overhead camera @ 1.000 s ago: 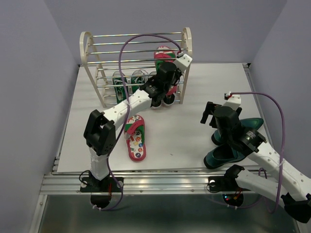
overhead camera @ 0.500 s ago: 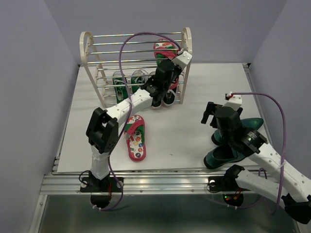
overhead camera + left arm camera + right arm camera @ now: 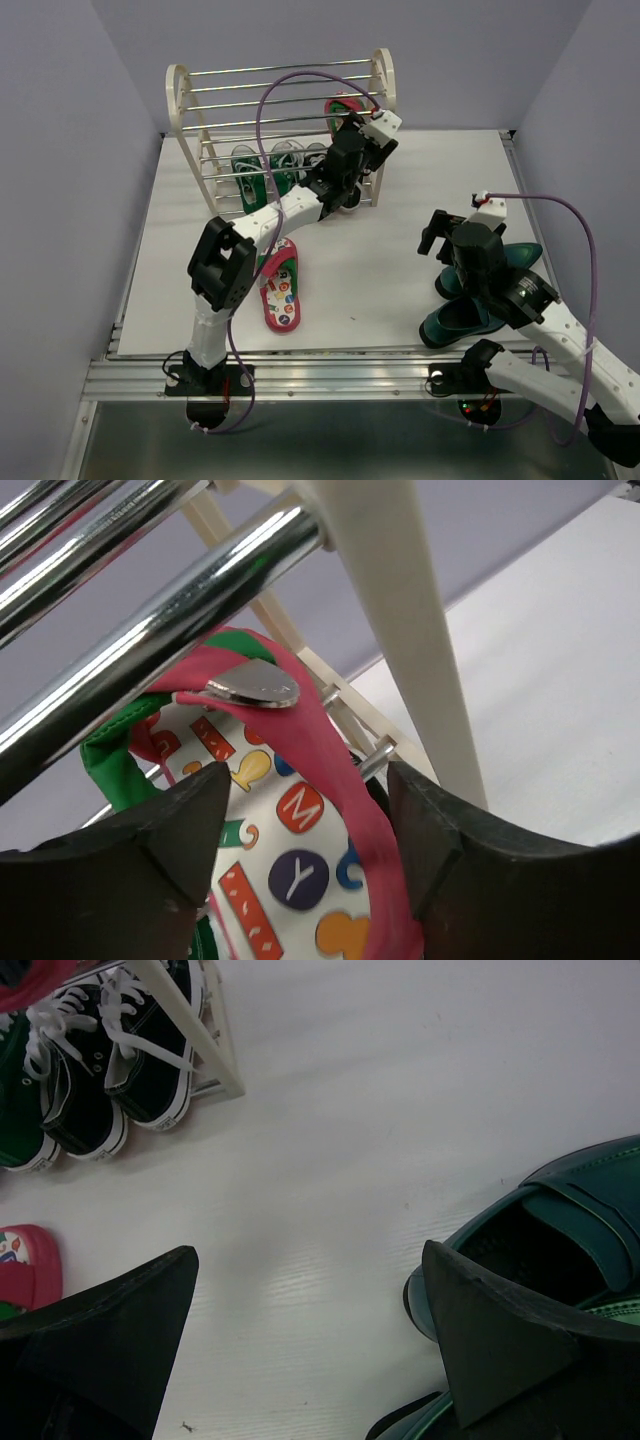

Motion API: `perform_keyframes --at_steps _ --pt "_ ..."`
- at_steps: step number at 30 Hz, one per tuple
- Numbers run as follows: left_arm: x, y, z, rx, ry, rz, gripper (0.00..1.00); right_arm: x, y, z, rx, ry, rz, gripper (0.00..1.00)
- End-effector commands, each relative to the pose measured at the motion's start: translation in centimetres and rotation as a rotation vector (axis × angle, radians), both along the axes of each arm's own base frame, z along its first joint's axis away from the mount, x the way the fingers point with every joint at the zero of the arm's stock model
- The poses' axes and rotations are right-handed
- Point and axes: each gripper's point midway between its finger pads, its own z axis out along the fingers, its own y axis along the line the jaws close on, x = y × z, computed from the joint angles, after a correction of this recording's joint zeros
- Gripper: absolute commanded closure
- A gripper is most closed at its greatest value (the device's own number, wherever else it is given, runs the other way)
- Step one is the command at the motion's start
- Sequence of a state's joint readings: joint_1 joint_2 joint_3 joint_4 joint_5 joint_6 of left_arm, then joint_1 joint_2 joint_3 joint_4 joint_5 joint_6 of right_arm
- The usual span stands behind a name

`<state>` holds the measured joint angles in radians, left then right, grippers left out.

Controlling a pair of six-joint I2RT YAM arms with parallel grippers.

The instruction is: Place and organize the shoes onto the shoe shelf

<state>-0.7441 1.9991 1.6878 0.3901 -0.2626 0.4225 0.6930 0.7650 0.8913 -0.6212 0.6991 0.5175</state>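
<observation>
Shelf stands at the back left of the table, with green sneakers and then black sneakers on its low bars. Loose flip-flop lies on the table in front. Left gripper is at the shelf's right end, jaws spread, with the shelved flip-flop between them. Right gripper hangs wide open and empty, just beside the loafers.

Shoe shelf stands far left on table. Sneakers sit in a row low in the shelf. One flip-flop on higher bars at shelf's right end. Other flip-flop on table, near side of shelf. Loafers near right, one behind the other.
</observation>
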Motion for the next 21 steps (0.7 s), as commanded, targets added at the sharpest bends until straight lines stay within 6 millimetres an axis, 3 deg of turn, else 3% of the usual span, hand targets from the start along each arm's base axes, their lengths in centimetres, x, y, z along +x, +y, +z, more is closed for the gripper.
perform_keyframes --at_steps 1,2,5,8,13,14,16,21 --pt "0.2 1.7 8.5 -0.162 -0.153 0.045 0.14 0.1 -0.4 1.5 0.032 -0.041 -0.019 0.0" --pt "-0.1 2.0 8.9 -0.169 -0.156 0.051 0.05 0.1 -0.3 1.5 0.033 -0.04 -0.018 0.0" --pt "-0.7 2.8 9.9 -0.193 -0.161 0.073 0.04 0.1 -0.2 1.6 0.038 -0.041 -0.013 0.0" --pt "-2.0 3.1 9.6 -0.19 -0.142 0.083 0.02 0.0 -0.1 1.6 0.043 -0.041 -0.008 0.0" --pt "-6.7 2.0 8.7 -0.146 -0.108 0.072 0.01 -0.2 0.3 1.7 0.05 -0.039 0.026 0.0" --pt "-7.8 2.4 9.5 -0.158 -0.109 0.084 0.01 -0.2 0.4 1.8 0.049 -0.04 0.037 0.0" --pt "-10.1 1.5 7.7 -0.141 -0.051 0.058 0.01 0.0 1.3 1.8 0.013 -0.038 0.101 0.0" --pt "-14.6 2.6 6.7 -0.253 0.116 0.034 0.01 1.8 2.4 2.3 -0.02 -0.037 0.099 0.0"
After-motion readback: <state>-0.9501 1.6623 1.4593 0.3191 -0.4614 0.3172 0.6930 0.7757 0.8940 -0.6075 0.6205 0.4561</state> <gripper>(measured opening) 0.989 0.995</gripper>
